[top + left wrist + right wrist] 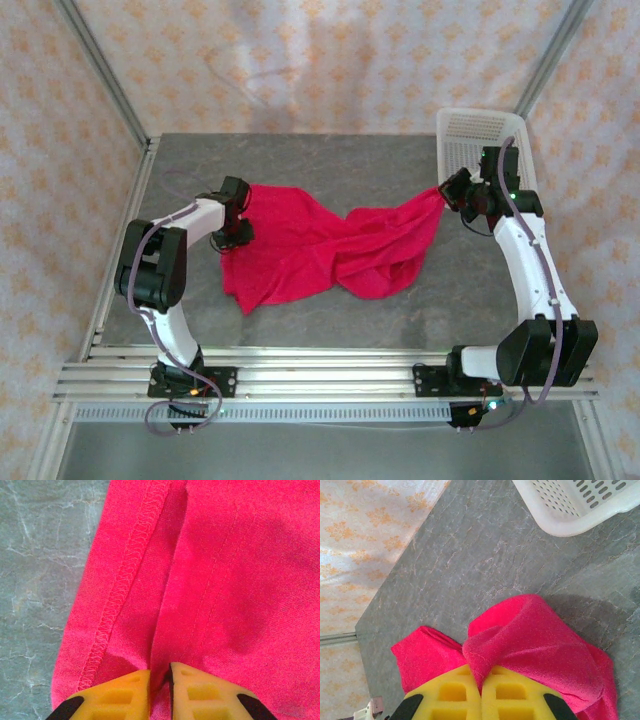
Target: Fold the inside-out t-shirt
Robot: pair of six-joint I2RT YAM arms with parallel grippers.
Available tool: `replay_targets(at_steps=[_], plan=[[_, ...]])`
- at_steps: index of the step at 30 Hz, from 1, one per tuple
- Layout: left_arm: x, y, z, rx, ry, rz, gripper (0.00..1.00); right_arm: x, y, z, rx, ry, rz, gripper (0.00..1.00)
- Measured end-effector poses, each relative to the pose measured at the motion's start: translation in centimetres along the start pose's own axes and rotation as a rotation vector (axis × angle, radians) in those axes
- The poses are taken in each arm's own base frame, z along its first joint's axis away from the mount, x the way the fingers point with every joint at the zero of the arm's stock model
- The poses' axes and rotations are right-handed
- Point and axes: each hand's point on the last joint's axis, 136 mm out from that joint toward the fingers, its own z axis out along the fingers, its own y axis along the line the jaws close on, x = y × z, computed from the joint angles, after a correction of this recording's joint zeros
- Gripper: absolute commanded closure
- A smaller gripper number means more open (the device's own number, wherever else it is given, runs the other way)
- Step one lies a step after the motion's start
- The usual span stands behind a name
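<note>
The inside-out t-shirt (310,250), bright red, lies rumpled across the middle of the grey table and is stretched between my two grippers. My left gripper (240,212) sits at its left edge. In the left wrist view the yellow fingertips (160,672) pinch a narrow fold of the t-shirt (240,580), beside an exposed stitched seam (125,580). My right gripper (447,193) holds the shirt's right end well off the table. In the right wrist view its jaws (481,672) are shut on a bunched fold of the t-shirt (535,640).
A white perforated basket (480,135) stands at the back right corner, just behind the right gripper; its rim (580,505) is also in the right wrist view. Bare grey tabletop (300,160) lies behind and in front of the shirt. Patterned curtains surround the table.
</note>
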Motion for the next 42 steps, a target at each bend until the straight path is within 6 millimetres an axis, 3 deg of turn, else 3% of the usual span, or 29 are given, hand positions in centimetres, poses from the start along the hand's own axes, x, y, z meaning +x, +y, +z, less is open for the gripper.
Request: replay_targets(at_steps=[8, 15, 18, 21, 25, 30, 34, 38, 42], plan=[[-0.3, -0.1, -0.2, 0.002, -0.005, 0.005, 1.0, -0.1, 0.1, 0.0, -0.005, -0.004, 0.002, 1.0], [-0.7, -0.1, -0.9, -0.003, -0.011, 0.003, 1.0, -0.1, 0.1, 0.0, -0.005, -0.004, 0.002, 1.0], [-1.2, -0.3, -2.1, 0.0, -0.019, 0.004, 1.0, -0.1, 0.2, 0.0, -0.005, -0.005, 0.001, 1.0], [-2.7, -0.6, -4.7, 0.007, -0.061, 0.012, 1.0, -0.5, 0.6, -0.1, -0.012, -0.012, -0.002, 1.0], [-6.2, -1.6, -10.9, 0.062, -0.197, 0.002, 1.0, -1.5, 1.7, -0.7, -0.027, -0.035, -0.015, 1.0], [-10.1, -2.5, -22.4, 0.19, -0.445, -0.029, 1.0, -3.5, 4.2, -2.2, -0.06, -0.077, -0.043, 1.0], [-12.3, -1.4, -31.4, 0.3, -0.634, -0.091, 1.0, -5.9, 7.2, -4.8, -0.111, -0.141, -0.067, 1.0], [-13.9, 1.8, -39.8, 0.386, -0.815, -0.199, 1.0, -8.9, 10.9, -9.9, -0.189, -0.261, -0.092, 1.0], [-13.8, 5.0, -46.2, 0.452, -0.958, -0.292, 1.0, -11.1, 14.3, -16.3, -0.274, -0.394, -0.126, 1.0]])
